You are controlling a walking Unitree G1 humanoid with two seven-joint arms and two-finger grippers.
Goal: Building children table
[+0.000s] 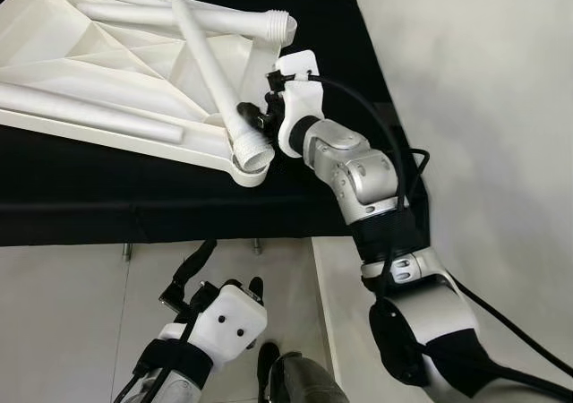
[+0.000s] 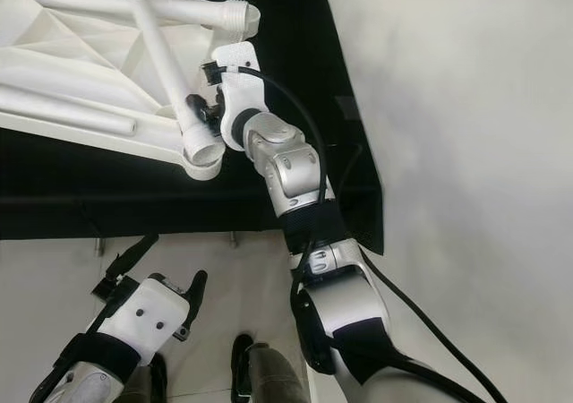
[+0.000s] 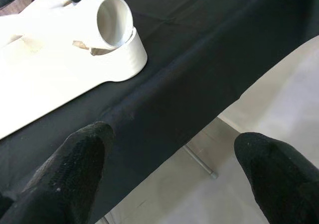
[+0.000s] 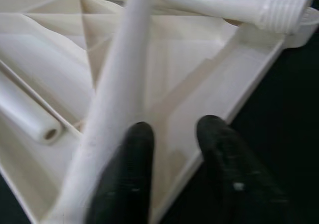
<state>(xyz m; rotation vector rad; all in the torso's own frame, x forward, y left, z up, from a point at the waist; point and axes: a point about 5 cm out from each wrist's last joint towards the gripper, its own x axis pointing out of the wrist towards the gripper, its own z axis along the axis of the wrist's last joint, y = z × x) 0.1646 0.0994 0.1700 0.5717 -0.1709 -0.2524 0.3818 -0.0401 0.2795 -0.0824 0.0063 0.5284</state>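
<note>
the white plastic table top point(image 1: 98, 63) lies upside down, ribs showing, on a surface covered with black cloth point(image 1: 116, 197). three long white plastic tube legs rest on it: one leg lying along the near edge point(image 1: 81, 112), one leg with a threaded end point(image 1: 215, 18) pointing toward the far corner, and one slanted leg point(image 1: 201, 63) whose lower end sits at the round corner socket point(image 1: 251, 166) nearest the robot.

the right gripper point(image 1: 255, 116) is at this slanted leg, just above the socket. in the right wrist view its two black fingers point(image 4: 124, 184) are a narrow way apart, with the leg beside or against one of them; they do not pinch the leg, and the gap between them is empty. the left gripper point(image 1: 215, 273) hangs low in front of the cloth edge, with its jaws wide and holding nothing.

these legs look light, hollow and stiff, with smooth, rather slippery walls, so a pinch can slide or let the tube turn. a good place to hold is low, near the socket end, where there is less leverage and the thread can be guided straight. the table top is broad and rigid, probably light too, so it may shift on the cloth when the leg is pushed or twisted.
</note>
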